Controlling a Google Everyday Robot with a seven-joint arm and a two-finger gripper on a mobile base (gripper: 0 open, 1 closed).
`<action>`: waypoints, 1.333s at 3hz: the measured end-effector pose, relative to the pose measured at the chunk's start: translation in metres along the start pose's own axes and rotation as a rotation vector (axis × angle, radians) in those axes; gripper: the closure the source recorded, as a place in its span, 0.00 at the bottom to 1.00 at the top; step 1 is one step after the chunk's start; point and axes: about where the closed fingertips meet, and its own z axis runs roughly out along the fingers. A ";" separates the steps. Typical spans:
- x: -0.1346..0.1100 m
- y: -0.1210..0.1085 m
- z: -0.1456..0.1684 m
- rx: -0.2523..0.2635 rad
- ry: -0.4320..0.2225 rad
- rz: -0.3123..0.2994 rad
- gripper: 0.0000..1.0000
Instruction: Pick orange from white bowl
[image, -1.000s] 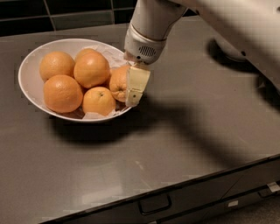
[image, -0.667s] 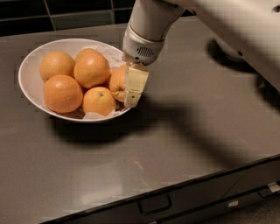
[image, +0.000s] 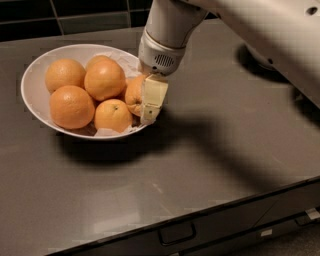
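Observation:
The white bowl (image: 31, 75) stands at the back left of the dark counter, lined with crumpled white paper and holding several oranges. The orange (image: 133, 95) lies at the bowl's right side, partly hidden behind my gripper. My gripper (image: 145, 106) reaches down from above into the bowl's right edge. Its cream near side lies against the right face of that orange; its far side is hidden. The white arm (image: 250, 30) runs off to the upper right.
Other oranges fill the bowl: two large ones at the back (image: 65, 74) (image: 104, 79), one at the front left (image: 71, 106), and a small one with a stem dot (image: 113, 115). The counter's front edge with a drawer handle (image: 176, 233) runs below. A dark tiled wall (image: 75, 15) stands behind.
The gripper has edged slightly left, closer against the orange at the bowl's right side. The oranges and the bowl have not moved.

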 end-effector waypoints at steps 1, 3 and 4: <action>-0.001 0.001 0.002 -0.009 0.001 -0.002 0.09; -0.002 0.001 0.006 -0.021 0.004 -0.004 0.28; -0.002 0.001 0.006 -0.021 0.004 -0.004 0.48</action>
